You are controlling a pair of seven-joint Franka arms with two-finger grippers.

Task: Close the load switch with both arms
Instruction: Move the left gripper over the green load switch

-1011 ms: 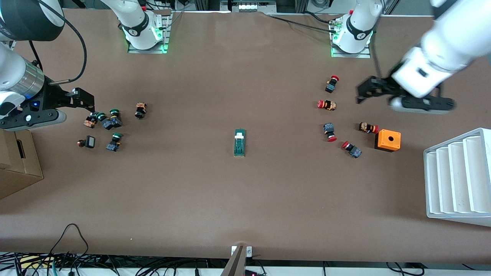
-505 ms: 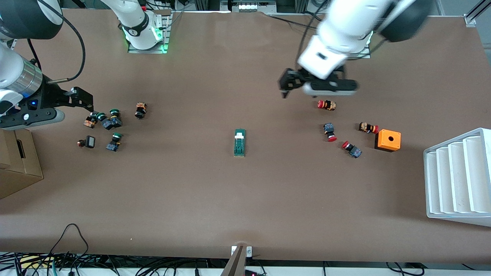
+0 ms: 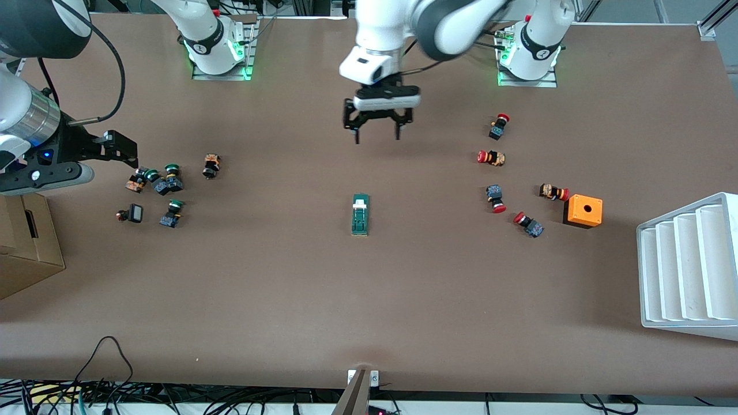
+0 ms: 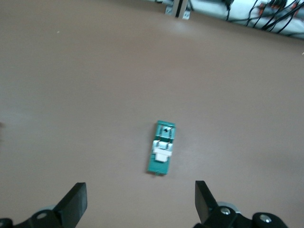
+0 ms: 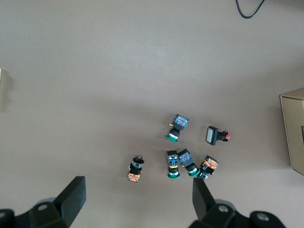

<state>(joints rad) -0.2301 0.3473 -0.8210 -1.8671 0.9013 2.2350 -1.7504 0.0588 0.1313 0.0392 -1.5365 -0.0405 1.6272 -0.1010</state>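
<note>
Nearest you, at the centre of the front view, the load switch [image 3: 360,214] lies flat on the bare table [image 3: 369,300], untouched, its white tab [image 3: 360,202] toward the bases. So nothing's done yet: both arms have yet to reach it. Higher in frame, the left gripper [image 3: 376,136] hangs over open table above the switch, fingers spread wide, holding nothing. At the upper left edge, the right gripper [image 3: 128,151] waits over the green-capped push buttons [image 3: 163,181], equally wide and empty. You've got the whole close ahead.
</note>
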